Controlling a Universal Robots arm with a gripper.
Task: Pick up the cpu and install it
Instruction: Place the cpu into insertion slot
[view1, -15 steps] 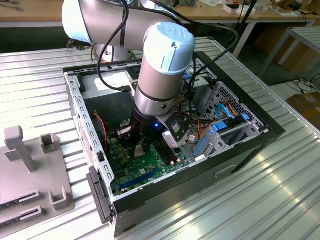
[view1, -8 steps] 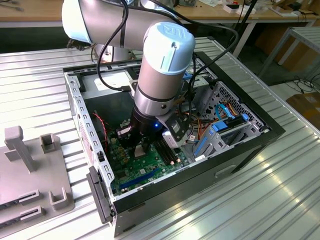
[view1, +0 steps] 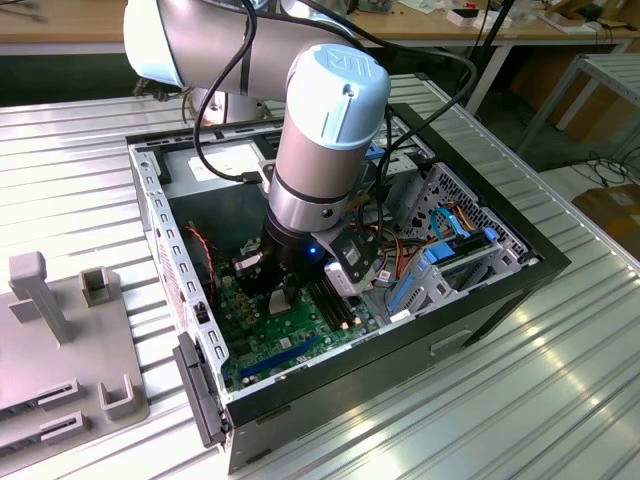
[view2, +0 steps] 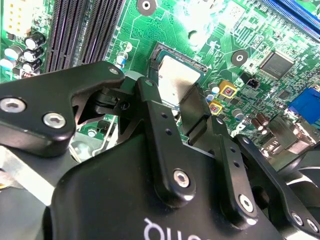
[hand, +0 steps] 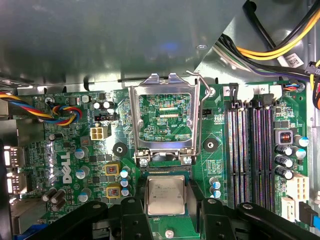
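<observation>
The cpu (hand: 165, 195) is a small silver-grey square lying flat in the socket of the green motherboard (hand: 70, 145). My gripper (hand: 166, 201) has a black finger against each of its two opposite edges, so it is shut on it. The second wrist view shows the cpu (view2: 174, 75) from behind the gripper (view2: 172, 95), with its fingers (view2: 150, 100) on either side of it. The socket's metal load plate (hand: 162, 117) stands folded open beside the cpu. In the exterior view my gripper (view1: 290, 290) reaches down into the open computer case, over the motherboard (view1: 290, 345).
The black case walls (view1: 400, 370) close in around the arm. Black memory slots (hand: 250, 150) run beside the socket. Yellow and black cables (hand: 280, 50) and a blue drive bracket (view1: 430, 270) crowd one side. A grey fixture (view1: 60, 340) lies on the table at the exterior view's left.
</observation>
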